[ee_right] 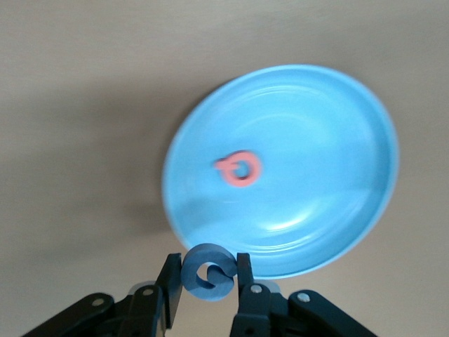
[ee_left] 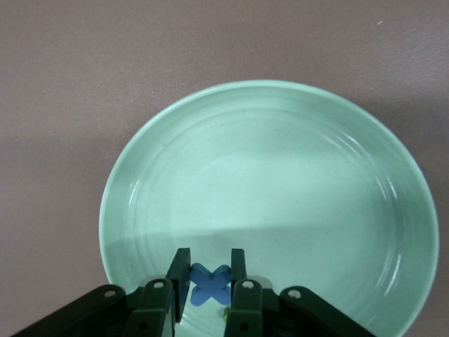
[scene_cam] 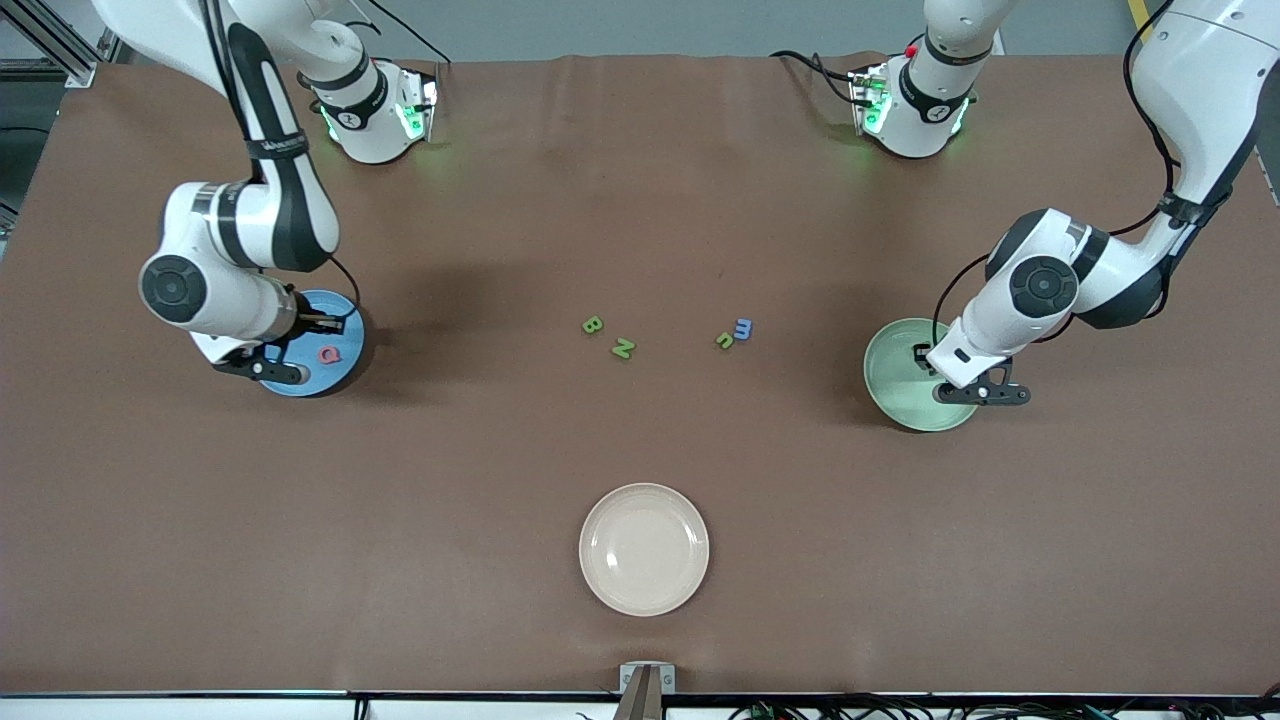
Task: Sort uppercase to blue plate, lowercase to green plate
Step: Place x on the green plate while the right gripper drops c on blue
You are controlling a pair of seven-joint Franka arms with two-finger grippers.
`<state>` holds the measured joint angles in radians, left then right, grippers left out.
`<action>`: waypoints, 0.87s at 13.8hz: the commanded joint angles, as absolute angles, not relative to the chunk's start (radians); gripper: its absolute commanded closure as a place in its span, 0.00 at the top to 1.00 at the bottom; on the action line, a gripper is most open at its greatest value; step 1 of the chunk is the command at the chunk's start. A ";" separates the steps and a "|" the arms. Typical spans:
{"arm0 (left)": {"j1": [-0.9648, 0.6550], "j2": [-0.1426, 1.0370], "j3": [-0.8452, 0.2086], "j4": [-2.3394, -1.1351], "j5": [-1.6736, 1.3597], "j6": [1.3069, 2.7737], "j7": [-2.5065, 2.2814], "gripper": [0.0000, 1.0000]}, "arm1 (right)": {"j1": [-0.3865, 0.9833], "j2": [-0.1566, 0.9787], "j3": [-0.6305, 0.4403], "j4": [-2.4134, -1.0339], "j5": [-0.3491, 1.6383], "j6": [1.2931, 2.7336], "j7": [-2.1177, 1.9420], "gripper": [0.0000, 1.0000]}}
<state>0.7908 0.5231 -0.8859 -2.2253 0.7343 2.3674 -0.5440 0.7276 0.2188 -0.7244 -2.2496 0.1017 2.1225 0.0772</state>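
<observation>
Front view: both arms are out at the ends of the desk, each over a plate. The right gripper (ee_right: 205, 275) hangs over the rim of the blue plate (scene_cam: 345, 372), at the right arm's end of the desk, and its fingers (ee_right: 172, 281) are pinched on the blue G (ee_right: 208, 272). The pinkish-red Q (scene_cam: 328, 353) is lying flat in that plate!

At the left arm's end, the left gripper (ee_left: 209, 279) is over the green plate (scene_cam: 885, 362), fingers (ee_left: 178, 275) closed tight on the blue x (ee_left: 209, 284), which sits just above the plate's inner slope.

Mid-desk, four letters are loose. The green B (scene_cam: 592, 324) and green N (scene_cam: 623, 348) lie side by side, the N a touch nearer the front camera. Toward the left arm's end from them, the green u (scene_cam: 726, 340) and blue m (scene_cam: 743, 328) are touching.

The cream plate (scene_cam: 644, 549) sits near the desk's front edge, at its middle.
</observation>
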 commanded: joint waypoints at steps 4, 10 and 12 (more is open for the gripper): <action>0.815 0.531 -0.899 -2.232 0.784 2.388 -0.532 0.16 | 0.741 0.161 -0.864 -2.279 0.075 2.103 -0.087 1.00; 0.816 0.528 -0.900 -2.235 0.785 2.388 -0.534 0.58 | 0.816 0.161 -0.854 -2.275 0.090 2.108 0.000 1.00; 0.816 0.515 -0.910 -2.237 0.785 2.382 -0.543 0.62 | 0.894 0.160 -0.853 -2.273 0.104 2.108 0.128 1.00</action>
